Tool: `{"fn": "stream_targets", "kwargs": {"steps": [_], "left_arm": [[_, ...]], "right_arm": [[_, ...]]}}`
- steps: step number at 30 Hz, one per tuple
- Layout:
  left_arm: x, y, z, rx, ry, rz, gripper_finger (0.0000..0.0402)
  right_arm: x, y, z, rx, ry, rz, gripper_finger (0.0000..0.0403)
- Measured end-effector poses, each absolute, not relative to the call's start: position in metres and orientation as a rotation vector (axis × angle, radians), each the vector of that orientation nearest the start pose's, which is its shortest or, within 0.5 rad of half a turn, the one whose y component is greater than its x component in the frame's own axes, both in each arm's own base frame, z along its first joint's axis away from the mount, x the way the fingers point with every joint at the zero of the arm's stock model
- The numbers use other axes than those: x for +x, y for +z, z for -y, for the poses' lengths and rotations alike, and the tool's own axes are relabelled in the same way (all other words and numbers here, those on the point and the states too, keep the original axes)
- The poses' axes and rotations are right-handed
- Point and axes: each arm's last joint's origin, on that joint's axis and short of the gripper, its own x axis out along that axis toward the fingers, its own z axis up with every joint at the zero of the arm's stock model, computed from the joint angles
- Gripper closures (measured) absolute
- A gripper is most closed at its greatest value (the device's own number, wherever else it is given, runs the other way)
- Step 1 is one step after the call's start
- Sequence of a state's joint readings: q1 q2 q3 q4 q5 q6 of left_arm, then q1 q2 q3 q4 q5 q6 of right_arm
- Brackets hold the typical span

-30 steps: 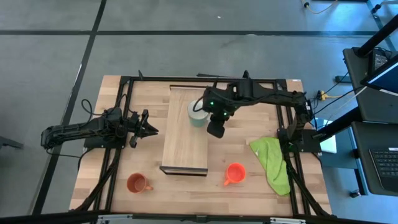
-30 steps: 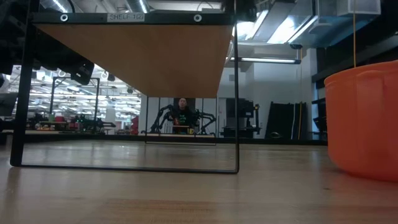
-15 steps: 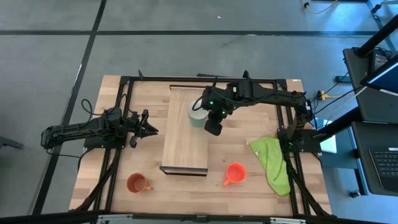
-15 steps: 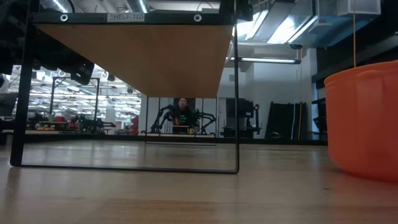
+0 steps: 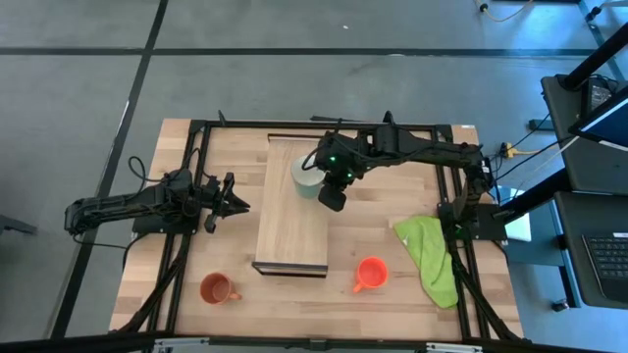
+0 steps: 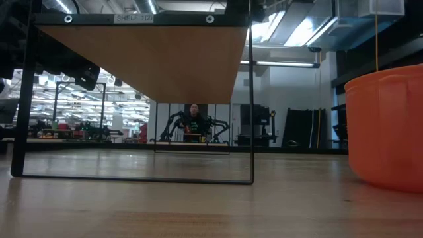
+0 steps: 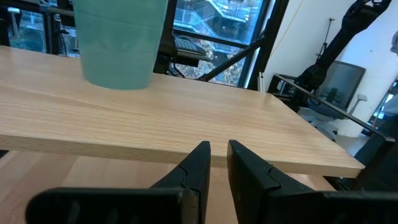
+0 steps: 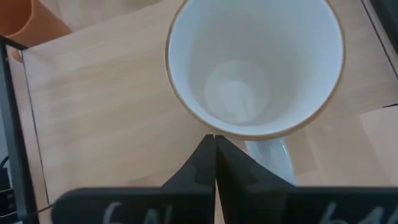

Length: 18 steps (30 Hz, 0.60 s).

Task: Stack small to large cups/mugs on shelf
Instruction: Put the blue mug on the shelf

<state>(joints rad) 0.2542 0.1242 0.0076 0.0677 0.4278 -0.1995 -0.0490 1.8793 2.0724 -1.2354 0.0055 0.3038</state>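
I read everything off the shelf (image 5: 290, 216), a long flat light-wood board with visible grain, raised on a thin black metal frame.

Left of the shelf, my left gripper (image 5: 234, 201) waits just off the board's long edge. In its wrist view the two dark angular fingers (image 7: 198, 168) sit nearly together, only a narrow slit between them, nothing in it.

Off the shelf's near-left corner, the brownish-orange mug (image 5: 216, 288) stands on the tabletop, round and glossy, handle toward the shelf.

On the shelf, near its far end and by the right edge, sits the grey-green mug (image 5: 307, 178). It is upright, a smooth tapered cylinder, matte pale green outside (image 7: 118, 40), glossy white inside with a thin tan rim (image 8: 255, 65). Its pale handle (image 8: 268, 158) sticks out toward my right gripper.

My right gripper (image 5: 334, 199) is right at that mug's side, over the shelf's right edge. Its wrist view shows the dark wedge-shaped fingers (image 8: 205, 163) pressed together to a point at the rim, just beside the handle, gripping nothing that I can see.

Right of the shelf's near end, the orange-red mug (image 5: 370, 274) stands on the table, bright and round, well apart from the board; in the low view it looms as a smooth orange wall (image 6: 386, 129). Further right lies a crumpled green cloth (image 5: 432, 250), soft and folded.
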Motion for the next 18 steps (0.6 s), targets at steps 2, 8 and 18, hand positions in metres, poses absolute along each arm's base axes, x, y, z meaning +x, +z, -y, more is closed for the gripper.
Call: {"fn": "stream_targets", "kwargs": {"steps": [2,8,18], "left_arm": [[0.102,0.163,-0.014,-0.216,-0.169,-0.063,0.0351],[0.102,0.163,-0.014,-0.216,-0.168,-0.063,0.0351],[0.102,0.163,-0.014,-0.216,-0.168,-0.063,0.0351]], "right_arm": [[0.381,0.373,0.022,0.297,-0.215,-1.04,0.0399],[0.394,0.354,0.029,0.296,-0.204,-1.089,0.0399],[0.399,0.354,0.039,0.293,-0.194,-1.041,0.0399]]}}
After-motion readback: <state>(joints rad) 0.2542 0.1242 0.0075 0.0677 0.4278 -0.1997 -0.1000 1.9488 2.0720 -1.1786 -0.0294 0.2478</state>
